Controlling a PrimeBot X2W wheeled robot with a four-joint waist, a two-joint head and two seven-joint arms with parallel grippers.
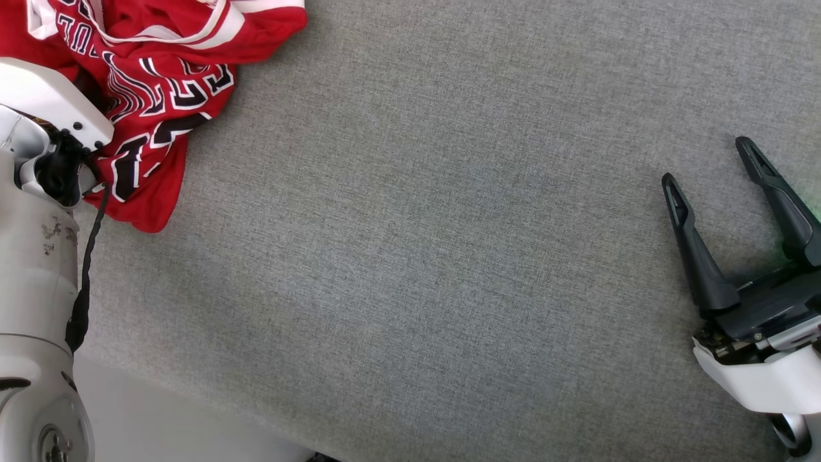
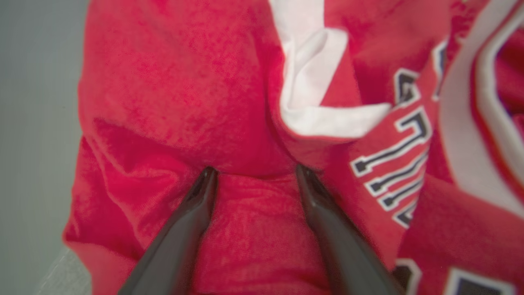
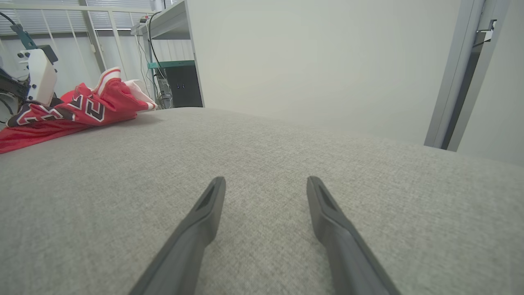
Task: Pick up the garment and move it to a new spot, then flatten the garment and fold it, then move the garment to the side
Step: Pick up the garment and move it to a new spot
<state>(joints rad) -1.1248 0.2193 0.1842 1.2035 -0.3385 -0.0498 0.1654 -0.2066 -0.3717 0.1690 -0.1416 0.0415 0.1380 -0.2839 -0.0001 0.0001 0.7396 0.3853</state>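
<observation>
Left wrist view: left gripper point(image 2: 256, 169) fingers spread, tips against crumpled red jersey point(image 2: 163, 82); right gripper point(image 1: 707, 162) splayed wide above grey fabric surface point(image 1: 417, 256).

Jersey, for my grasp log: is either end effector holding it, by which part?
Nothing is held. The left end effector is open, tips against a red fold of the jersey; the right end effector is open above the grey surface.

Bright, soft light falls everywhere, with only faint shadows. Up close, the red shirt point(image 2: 172, 82) looks blurry. The right wrist view bends at its edges.
</observation>
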